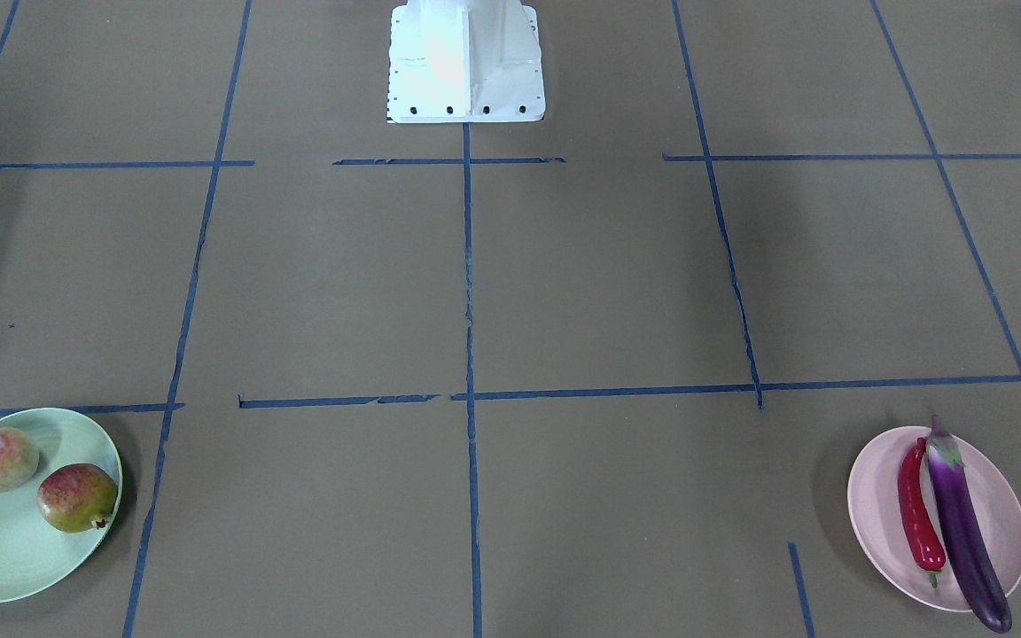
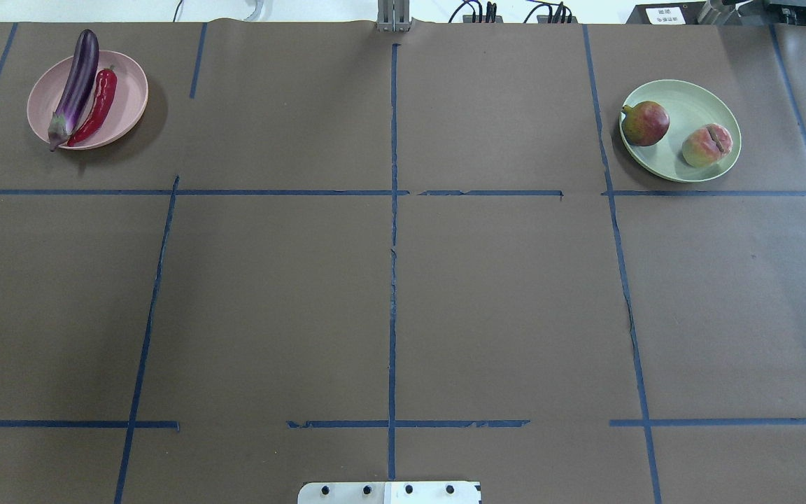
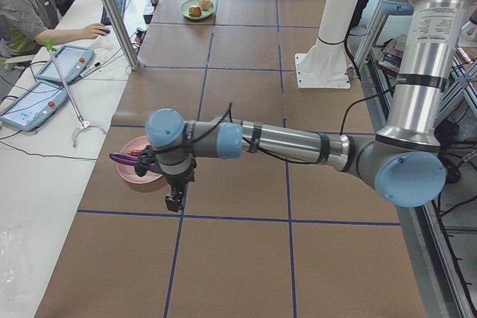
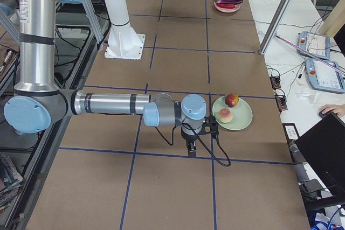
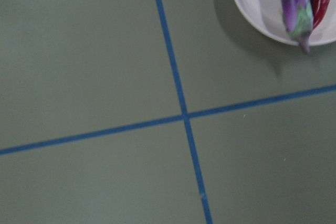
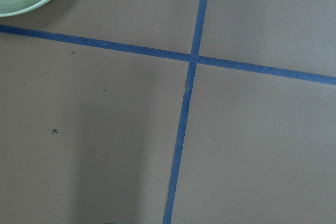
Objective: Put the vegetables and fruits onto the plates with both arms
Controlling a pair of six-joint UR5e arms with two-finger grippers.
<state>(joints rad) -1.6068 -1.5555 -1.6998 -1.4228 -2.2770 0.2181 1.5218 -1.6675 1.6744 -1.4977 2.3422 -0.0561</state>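
Here the eggplant lies beside the chili, perhaps touching, cap toward base.

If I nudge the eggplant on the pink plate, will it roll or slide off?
Probably slippery: the eggplant has glossy skin. It looks stiff, since its tip juts past the rim of the pink plate without drooping. A sideways push may roll it; the chili lying alongside would likely block only that side.
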